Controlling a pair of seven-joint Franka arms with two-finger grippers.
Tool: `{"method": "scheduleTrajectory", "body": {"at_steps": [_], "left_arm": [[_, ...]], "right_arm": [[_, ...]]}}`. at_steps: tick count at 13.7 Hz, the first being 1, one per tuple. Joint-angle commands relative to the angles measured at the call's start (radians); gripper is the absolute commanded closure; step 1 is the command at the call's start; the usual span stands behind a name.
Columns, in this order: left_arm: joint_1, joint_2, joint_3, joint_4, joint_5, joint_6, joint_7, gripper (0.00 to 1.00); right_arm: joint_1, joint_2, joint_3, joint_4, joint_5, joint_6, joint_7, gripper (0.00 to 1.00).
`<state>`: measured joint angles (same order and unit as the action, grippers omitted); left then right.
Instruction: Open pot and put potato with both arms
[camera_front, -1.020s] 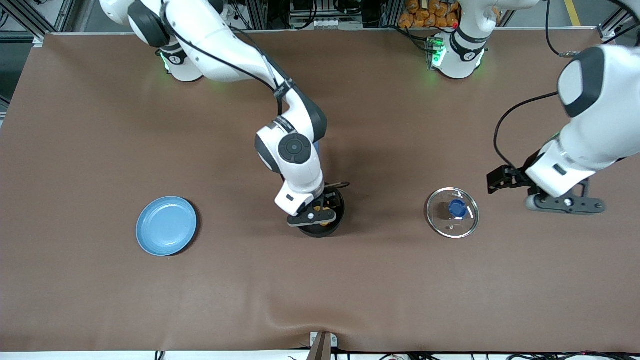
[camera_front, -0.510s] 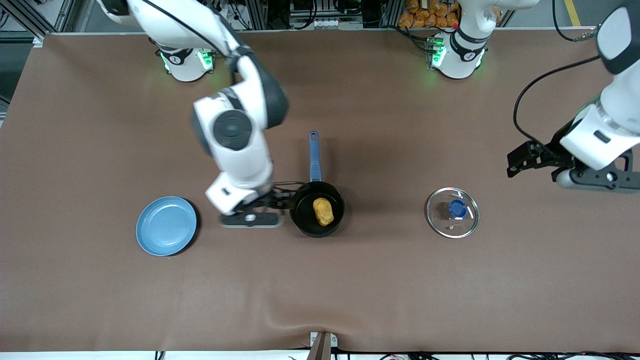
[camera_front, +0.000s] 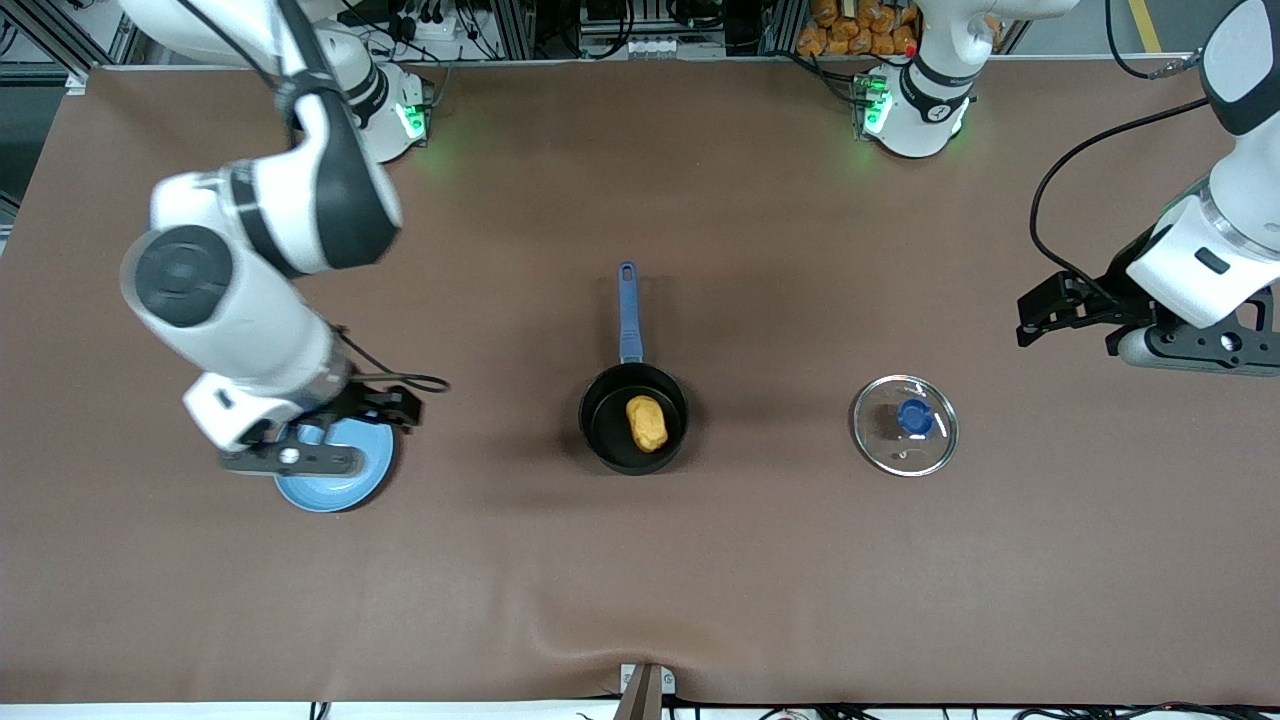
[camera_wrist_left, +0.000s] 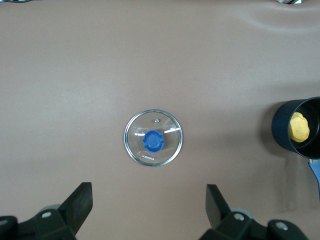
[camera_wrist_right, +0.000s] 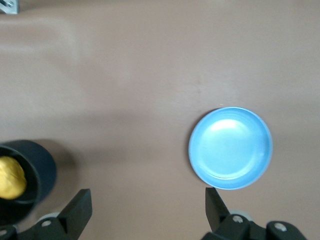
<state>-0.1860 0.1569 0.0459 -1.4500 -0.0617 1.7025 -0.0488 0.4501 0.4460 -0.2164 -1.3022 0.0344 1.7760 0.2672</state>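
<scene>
The black pot (camera_front: 610, 432) with its blue handle stands uncovered at the table's middle, with the yellow-orange potato (camera_front: 647, 422) lying in it. The glass lid (camera_front: 905, 425) with a blue knob lies flat on the table beside the pot, toward the left arm's end. My right gripper (camera_front: 296, 456) is open and empty in the air over the light-blue plate (camera_front: 340, 490). My left gripper (camera_front: 1190, 350) is open and empty in the air, off the lid toward the left arm's end. The left wrist view shows the lid (camera_wrist_left: 153, 137), the pot (camera_wrist_left: 285, 131) and the potato (camera_wrist_left: 299, 126). The right wrist view shows the pot (camera_wrist_right: 37, 167) and the potato (camera_wrist_right: 10, 177).
The light-blue plate (camera_wrist_right: 230, 148) lies toward the right arm's end of the table, level with the pot. Brown mat (camera_front: 640, 560) covers the table. Orange items (camera_front: 850, 25) lie off the table's edge near the left arm's base.
My right gripper left the pot, where the potato now lies, and swung over the blue plate. My left gripper rose a little, staying off the lid.
</scene>
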Motion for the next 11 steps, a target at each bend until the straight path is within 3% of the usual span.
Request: {"method": "scheduleTrajectory", "body": {"at_steps": [1,6,11], "left_arm": [[0.002,-0.011,0.0,0.007,-0.024,-0.015,-0.013,0.0],[0.016,-0.068,0.008,-0.015,-0.024,-0.017,0.01,0.0],[0.089,-0.203,-0.027,-0.183,-0.03,0.0,0.012,0.0]], "right_arm": [[-0.072,-0.165,0.018,-0.181,-0.008,0.042,-0.04,0.0],[-0.165,-0.311,0.019,-0.345,-0.007,0.06,-0.066,0.0],[-0.205,-0.409,0.018,-0.439,-0.007,0.062,-0.083,0.0]]}}
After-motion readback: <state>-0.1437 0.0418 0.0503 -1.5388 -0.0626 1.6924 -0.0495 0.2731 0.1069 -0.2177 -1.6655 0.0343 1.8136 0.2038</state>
